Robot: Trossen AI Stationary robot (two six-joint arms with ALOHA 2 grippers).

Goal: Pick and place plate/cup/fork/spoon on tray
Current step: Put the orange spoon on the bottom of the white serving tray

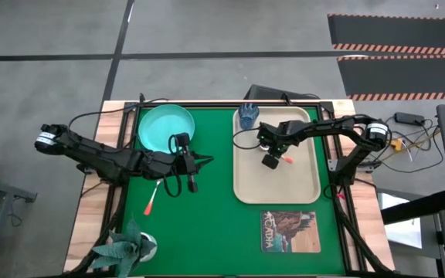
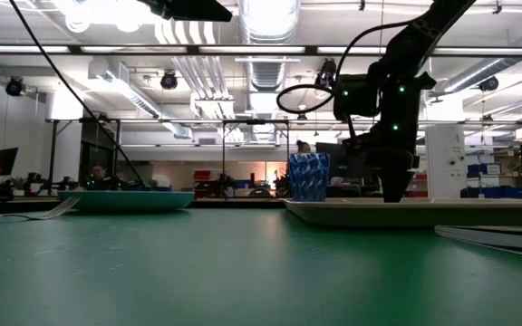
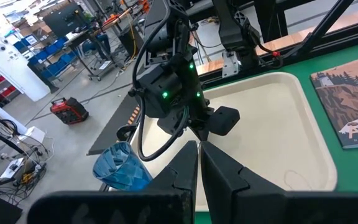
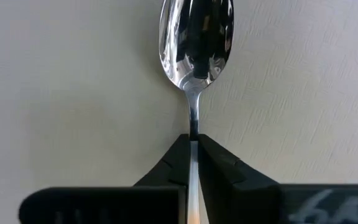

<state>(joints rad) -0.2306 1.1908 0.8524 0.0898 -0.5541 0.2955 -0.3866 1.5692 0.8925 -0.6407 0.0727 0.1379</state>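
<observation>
The beige tray (image 1: pixel 300 185) lies on the right of the green mat, and the blue cup (image 1: pixel 248 114) stands in its far left corner. My right gripper (image 1: pixel 271 160) is low over the tray's middle, shut on the spoon (image 4: pixel 196 40). The red handle (image 1: pixel 286 161) sticks out beside the gripper. The turquoise plate (image 1: pixel 166 127) rests on the mat at the far left. The fork (image 1: pixel 153 199) lies flat on the mat nearer the front. My left gripper (image 1: pixel 202 161) is shut and empty beside the plate, above the mat. My right gripper pinches the spoon's thin silver neck (image 4: pixel 193 134), just behind the bowl, between its two fingertips. The fingers slant down toward the tray floor. The bowl lies hollow side up ahead of the fingers, close over the tray floor; whether it rests on the floor I cannot tell.
A printed picture card (image 1: pixel 288 230) lies on the mat in front of the tray. A small potted plant (image 1: pixel 130 247) stands at the near left corner. Cables run along the table's far edge. Bare mat shows between the plate and the tray.
</observation>
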